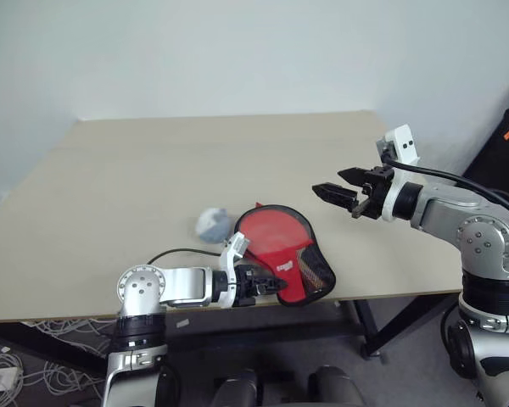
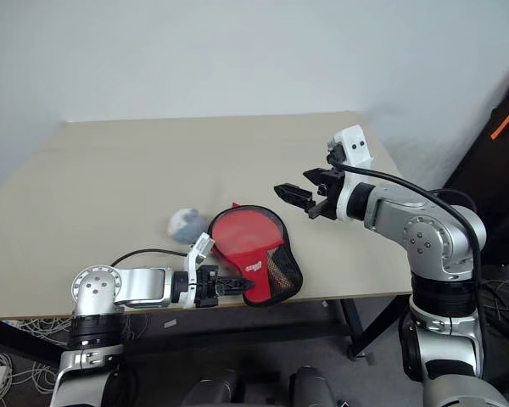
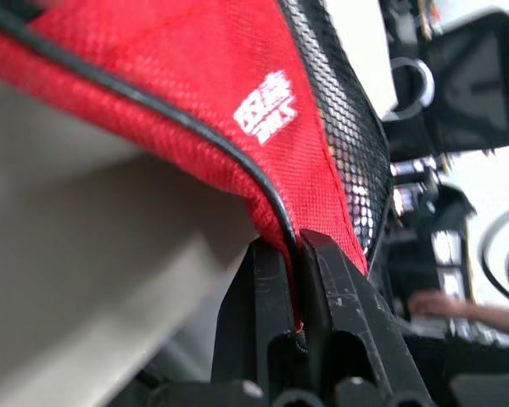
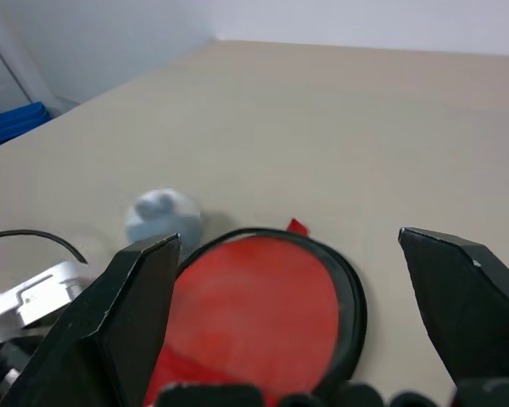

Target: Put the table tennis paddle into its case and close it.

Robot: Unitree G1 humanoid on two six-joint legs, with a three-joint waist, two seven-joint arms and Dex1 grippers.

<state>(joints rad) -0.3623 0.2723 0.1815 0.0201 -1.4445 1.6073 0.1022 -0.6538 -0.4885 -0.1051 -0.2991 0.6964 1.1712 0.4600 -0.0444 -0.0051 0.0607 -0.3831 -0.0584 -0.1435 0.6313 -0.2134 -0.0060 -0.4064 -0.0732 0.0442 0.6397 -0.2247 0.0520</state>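
The case [image 1: 287,270], red with a white logo, black edging and a mesh side [image 1: 318,273], lies at the table's front edge. Inside its black rim shows a smooth round red face [image 4: 254,305], which looks like the paddle's blade; no handle shows. My left gripper [image 1: 276,288] is shut on the black-edged rim at the case's narrow near end [image 3: 280,225], and that end hangs slightly past the table edge. My right gripper [image 1: 332,183] hovers open above the table, to the right of and behind the case, with nothing between its fingers [image 4: 136,297].
A small grey-white ball [image 1: 211,225] rests on the table just left of the case. A black cable [image 1: 174,253] arcs behind my left forearm to its wrist camera. The beige table top [image 1: 220,161] stretches bare behind.
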